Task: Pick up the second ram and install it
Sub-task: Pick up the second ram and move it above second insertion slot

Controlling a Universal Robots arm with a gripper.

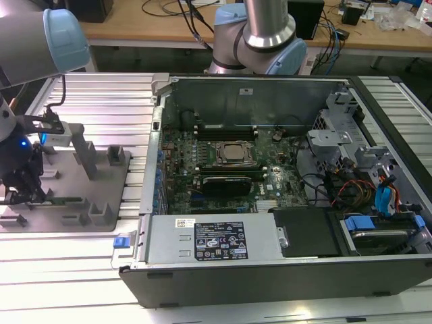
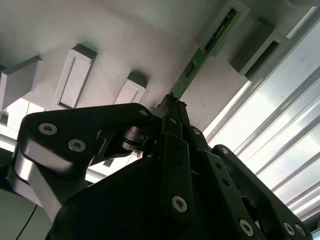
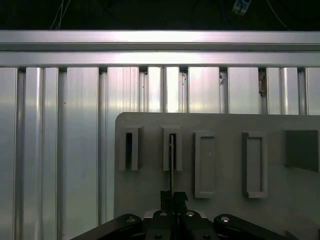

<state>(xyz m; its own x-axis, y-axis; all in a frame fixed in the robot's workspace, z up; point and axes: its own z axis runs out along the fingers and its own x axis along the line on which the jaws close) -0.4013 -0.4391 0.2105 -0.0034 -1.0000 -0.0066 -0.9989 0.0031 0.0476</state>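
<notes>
Your gripper is closed to a sliver, its jaws pinching the near end of the second ram; the green stick stands on edge on the grey fixture plate, its far end seated in a slotted block — propped upright, I'd judge, so narrow fingers can straddle it; the motherboard lies well apart.

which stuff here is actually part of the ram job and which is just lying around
Part of the job: second ram, gripped by the pincer; grey holder tray under it; motherboard.
Just lying about: power supply, blue-framed drive, bench cables.
</notes>
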